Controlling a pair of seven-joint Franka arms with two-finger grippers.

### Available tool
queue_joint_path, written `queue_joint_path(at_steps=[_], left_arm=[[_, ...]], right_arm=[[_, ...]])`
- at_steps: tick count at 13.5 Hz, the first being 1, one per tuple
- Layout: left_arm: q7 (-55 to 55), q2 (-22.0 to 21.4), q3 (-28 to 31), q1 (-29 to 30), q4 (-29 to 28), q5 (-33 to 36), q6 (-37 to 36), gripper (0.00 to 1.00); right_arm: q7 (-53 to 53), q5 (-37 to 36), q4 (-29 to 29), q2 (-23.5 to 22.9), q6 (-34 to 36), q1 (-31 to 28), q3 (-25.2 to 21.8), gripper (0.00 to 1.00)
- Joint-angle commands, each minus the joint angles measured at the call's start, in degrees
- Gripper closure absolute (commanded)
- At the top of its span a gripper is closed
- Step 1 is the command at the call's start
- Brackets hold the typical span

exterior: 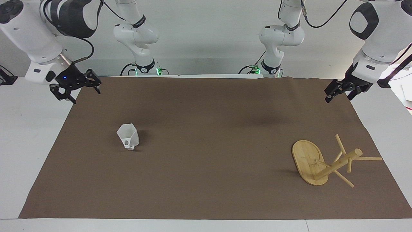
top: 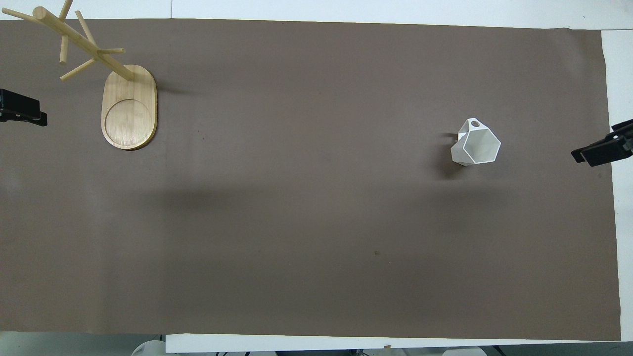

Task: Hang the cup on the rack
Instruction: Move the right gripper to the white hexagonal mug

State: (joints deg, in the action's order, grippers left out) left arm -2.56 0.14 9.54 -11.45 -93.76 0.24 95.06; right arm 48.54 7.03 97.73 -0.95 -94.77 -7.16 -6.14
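Note:
The white faceted cup [exterior: 128, 137] stands mouth up on the brown mat toward the right arm's end, its handle on the side farther from the robots; it also shows in the overhead view [top: 475, 143]. The bamboo rack [exterior: 322, 161] stands on its oval base [top: 129, 111] toward the left arm's end, its pegs bare. My right gripper [exterior: 84, 95] is open and empty, up in the air over the mat's edge at its own end, well apart from the cup. My left gripper [exterior: 338, 98] is open and empty over the mat's edge at its own end, apart from the rack.
The brown mat [exterior: 209, 180] covers most of the white table [exterior: 32, 135]. Only the grippers' tips show at the side edges of the overhead view, the left [top: 22, 111] and the right [top: 601, 151].

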Motion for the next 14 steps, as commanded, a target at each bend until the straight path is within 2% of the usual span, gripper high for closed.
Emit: queue_joint_path(at_steps=[1,2,4,5,7,11,13,14], left_arm=[[-0.3,-1.6,-0.5,0.6,-1.7,1.0,-0.1,0.0],[-0.3,-1.6,-0.6,0.6,-1.7,1.0,0.0,0.0],[-0.3,-1.6,-0.6,0.6,-1.7,1.0,0.1,0.0],[-0.3,-1.6,-0.6,0.6,-1.7,1.0,-0.2,0.0],[-0.3,-1.6,-0.6,0.6,-1.7,1.0,-0.1,0.0],[-0.3,-1.6,-0.6,0.6,-1.7,1.0,-0.1,0.0],[-0.3,-1.6,-0.6,0.6,-1.7,1.0,-0.1,0.0],[-0.3,-1.6,-0.6,0.6,-1.7,1.0,-0.1,0.0]], right_arm=[[25.4,9.3,0.0,-5.8,-5.0,-6.5,0.4,0.01],[35.4,14.2,-0.6,-8.9,-6.3,-8.2,0.4,0.01],[45.5,21.8,0.0,-12.0,-5.5,-10.4,0.4,0.01],[52.2,25.0,0.3,-13.5,-4.3,-11.7,0.6,0.01],[69.7,37.2,0.5,-20.3,0.6,-15.7,0.5,0.01],[84.5,48.9,0.9,-31.0,9.9,-20.1,0.6,0.01],[90.5,53.1,1.1,-37.3,12.2,-20.7,0.8,0.01],[92.6,53.5,2.2,-38.1,12.2,-20.5,0.9,0.01]])
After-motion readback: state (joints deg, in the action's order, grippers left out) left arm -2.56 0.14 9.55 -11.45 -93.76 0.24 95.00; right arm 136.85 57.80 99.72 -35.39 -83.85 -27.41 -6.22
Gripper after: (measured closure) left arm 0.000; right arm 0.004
